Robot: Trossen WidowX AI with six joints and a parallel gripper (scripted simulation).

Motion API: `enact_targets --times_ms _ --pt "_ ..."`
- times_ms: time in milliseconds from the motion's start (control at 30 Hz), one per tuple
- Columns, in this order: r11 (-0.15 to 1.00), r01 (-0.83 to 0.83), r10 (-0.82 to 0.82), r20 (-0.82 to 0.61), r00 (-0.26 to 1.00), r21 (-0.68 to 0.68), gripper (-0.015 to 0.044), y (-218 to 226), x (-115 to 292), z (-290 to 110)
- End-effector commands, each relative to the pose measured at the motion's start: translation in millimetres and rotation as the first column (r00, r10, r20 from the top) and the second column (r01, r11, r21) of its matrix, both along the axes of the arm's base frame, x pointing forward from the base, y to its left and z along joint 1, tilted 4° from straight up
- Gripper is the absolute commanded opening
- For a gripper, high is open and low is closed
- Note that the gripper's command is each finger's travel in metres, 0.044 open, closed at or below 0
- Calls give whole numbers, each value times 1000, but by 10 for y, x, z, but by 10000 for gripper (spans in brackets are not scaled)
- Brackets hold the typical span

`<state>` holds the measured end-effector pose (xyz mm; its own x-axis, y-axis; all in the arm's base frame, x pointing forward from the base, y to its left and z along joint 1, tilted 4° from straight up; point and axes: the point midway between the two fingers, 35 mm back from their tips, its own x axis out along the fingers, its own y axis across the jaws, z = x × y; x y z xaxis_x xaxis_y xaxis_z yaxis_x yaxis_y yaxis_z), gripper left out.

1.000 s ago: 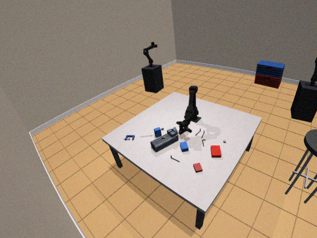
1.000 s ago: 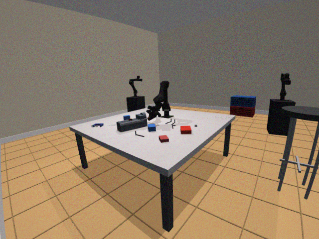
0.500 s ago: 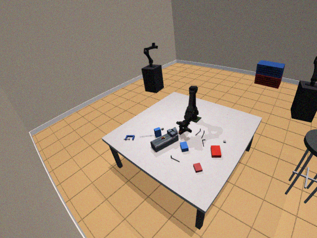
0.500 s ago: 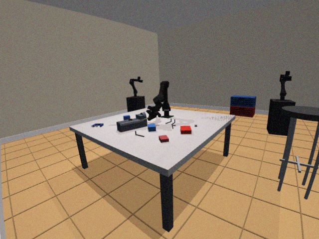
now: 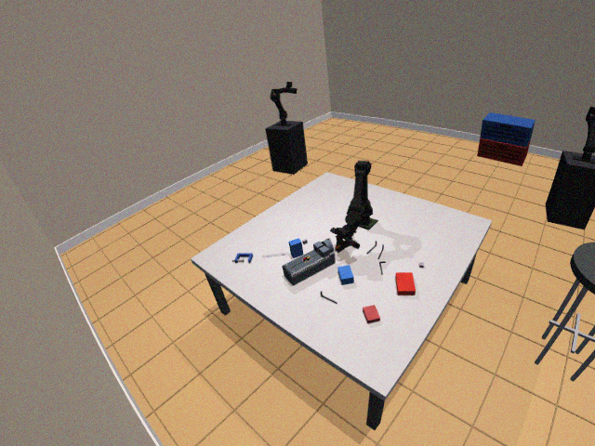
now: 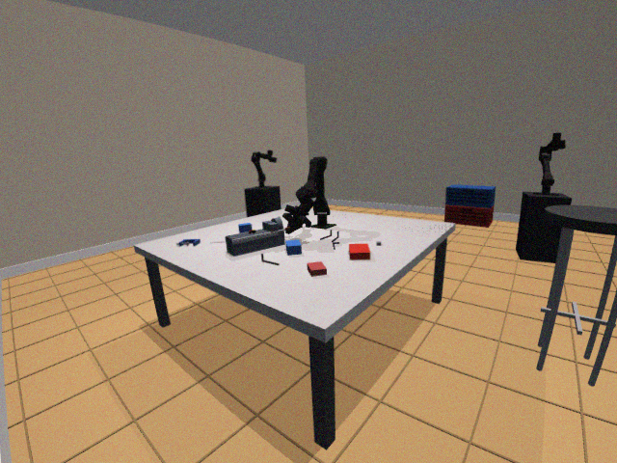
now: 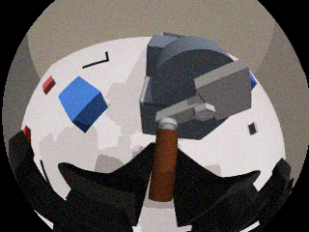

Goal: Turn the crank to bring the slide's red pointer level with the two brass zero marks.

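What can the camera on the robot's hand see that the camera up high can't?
Only the hand camera shows the brown handle gripped in the tool, joined to a grey crank arm.

Only the high camera shows the whole table, the blue clamp, the stool and the other robots standing on the floor.

Both show the grey machine and a blue block on the white tabletop.

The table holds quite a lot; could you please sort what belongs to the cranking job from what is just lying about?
In use:
- grey machine
- brown crank handle, clamped in the hand

Lying about:
- blue blocks
- red blocks
- blue clamp
- hex keys
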<state>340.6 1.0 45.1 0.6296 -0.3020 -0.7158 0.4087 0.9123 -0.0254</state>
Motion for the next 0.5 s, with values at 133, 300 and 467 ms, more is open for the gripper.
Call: enact_targets --times_ms 133,300,467 --pt "1000 16 -16 -18 1000 -11 0 -69 -30 -61" --pt "1000 16 -16 -18 1000 -11 0 -73 -33 -63" --pt "1000 16 -16 -18 1000 -11 0 -78 -35 -65"
